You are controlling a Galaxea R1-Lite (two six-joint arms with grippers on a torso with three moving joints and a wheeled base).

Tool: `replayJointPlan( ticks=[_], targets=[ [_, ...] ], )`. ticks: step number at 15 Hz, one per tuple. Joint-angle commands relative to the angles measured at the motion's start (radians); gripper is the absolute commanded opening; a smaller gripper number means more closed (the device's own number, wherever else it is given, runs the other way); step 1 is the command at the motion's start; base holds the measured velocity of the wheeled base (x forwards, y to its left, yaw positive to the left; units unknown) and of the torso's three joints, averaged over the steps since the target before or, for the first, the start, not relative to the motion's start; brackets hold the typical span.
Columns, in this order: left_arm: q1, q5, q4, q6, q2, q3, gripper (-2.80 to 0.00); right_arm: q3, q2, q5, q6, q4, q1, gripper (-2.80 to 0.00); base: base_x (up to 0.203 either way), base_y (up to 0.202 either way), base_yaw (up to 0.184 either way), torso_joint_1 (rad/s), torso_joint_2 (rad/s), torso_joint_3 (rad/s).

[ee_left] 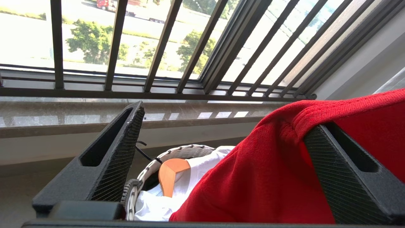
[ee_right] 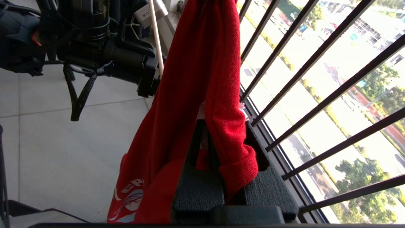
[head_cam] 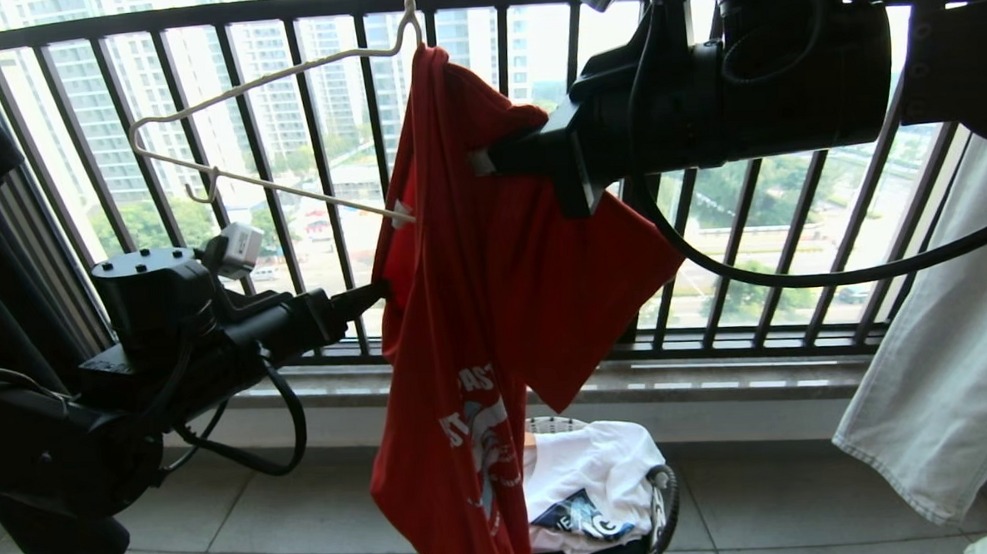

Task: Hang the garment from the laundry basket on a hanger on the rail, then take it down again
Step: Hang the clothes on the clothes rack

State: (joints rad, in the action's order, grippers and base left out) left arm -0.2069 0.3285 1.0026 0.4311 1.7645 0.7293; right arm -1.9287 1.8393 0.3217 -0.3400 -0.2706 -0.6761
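Red, limp T-shirt (head_cam: 462, 312) drapes centre-frame on the white hanger (head_cam: 270, 128); right hand (head_cam: 488, 161) pinches a fold, left hand (head_cam: 373, 295) gapes at the collar. Grab bunched cloth.

the left gripper (ee_left: 218, 133) has its two black ribbed fingers (ee_left: 121, 148) spread wide. the red garment (ee_left: 253, 177) is draped over the tip of one finger and fills much of the gap between them; the other finger stands clear of the cloth. beyond the garment, lower down, sits the laundry basket (ee_left: 177, 153) with its whitish woven rim, holding white cloth (ee_left: 152, 202) and a light-wood hanger (ee_left: 169, 174) that lies on the cloth. past the basket is a pale stone window sill (ee_left: 79, 117), and above the sill a black barred window railing (ee_left: 158, 47) with trees and a road outside.
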Motion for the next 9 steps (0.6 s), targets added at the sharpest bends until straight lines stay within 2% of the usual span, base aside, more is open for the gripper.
replayJointPlan(
  ticks=[1, 9],
  targets=[
    [0.014, 0.001, 0.005, 0.003, -0.003, 0.007, 0.00, -0.001, 0.000, 0.000, -0.002, -0.001, 0.004, -2.80, 0.000, 0.000, 0.000, 0.000, 0.00, 0.000],
    [0.037, -0.019, 0.001, 0.003, 0.032, 0.033, 0.00, 0.016, -0.025, 0.003, -0.002, -0.004, 0.011, -2.80, 0.000, 0.000, 0.000, 0.000, 0.00, 0.000]
  ],
)
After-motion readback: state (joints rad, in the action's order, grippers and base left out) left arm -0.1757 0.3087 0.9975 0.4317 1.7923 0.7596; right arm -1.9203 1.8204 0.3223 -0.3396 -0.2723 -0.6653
